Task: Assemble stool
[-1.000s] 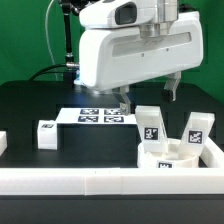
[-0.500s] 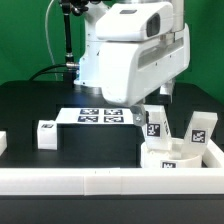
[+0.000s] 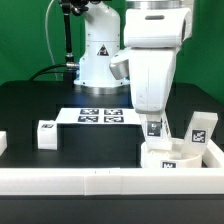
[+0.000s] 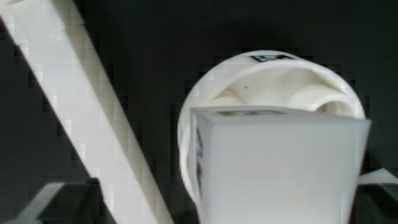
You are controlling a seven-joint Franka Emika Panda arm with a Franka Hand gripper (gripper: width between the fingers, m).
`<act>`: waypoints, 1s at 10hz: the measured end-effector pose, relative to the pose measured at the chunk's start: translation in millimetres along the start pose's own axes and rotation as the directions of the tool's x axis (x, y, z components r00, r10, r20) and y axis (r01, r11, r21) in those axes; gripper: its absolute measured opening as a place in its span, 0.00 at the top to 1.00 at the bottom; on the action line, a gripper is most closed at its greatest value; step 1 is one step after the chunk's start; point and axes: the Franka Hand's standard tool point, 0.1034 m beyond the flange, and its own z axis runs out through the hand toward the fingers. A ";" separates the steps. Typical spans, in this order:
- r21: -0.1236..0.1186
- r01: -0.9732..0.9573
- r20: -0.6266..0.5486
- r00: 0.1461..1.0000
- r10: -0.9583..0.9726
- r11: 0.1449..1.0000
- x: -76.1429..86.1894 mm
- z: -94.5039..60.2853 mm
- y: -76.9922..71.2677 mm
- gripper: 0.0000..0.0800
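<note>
Exterior view: low and level, middling near, facing the arm [image 3: 150, 60] across the border rail [image 3: 100, 182].
Wrist view: faces downward, very close above the seat [image 4: 267, 85].
Shared: seat, border rail, one leg [image 4: 270, 175].

Read in the exterior view, with twelve o'clock toward the back of the table [image 3: 30, 100], the seat [image 3: 168, 156] is the clock's centre, just behind the border rail [image 3: 100, 181], which runs across at six o'clock. One leg [image 3: 153, 129] stands tilted to the left at the seat's eleven o'clock, directly beneath the arm [image 3: 150, 60]; whether it touches the rim cannot be told. A second leg [image 3: 199, 128] stands tilted at two o'clock. The marker board [image 3: 100, 116] lies flat at ten o'clock, well apart. A third leg [image 3: 46, 133] sits at nine o'clock, farther off.
</note>
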 end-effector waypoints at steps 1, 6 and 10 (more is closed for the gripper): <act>-0.003 -0.013 -0.001 1.000 0.013 1.000 -0.2 0.7 0.0 0.22; -0.011 -0.056 -0.004 0.998 0.056 0.998 -4.5 1.8 1.9 0.58; -0.010 -0.357 -0.021 0.934 0.357 0.934 -5.7 2.1 2.6 0.58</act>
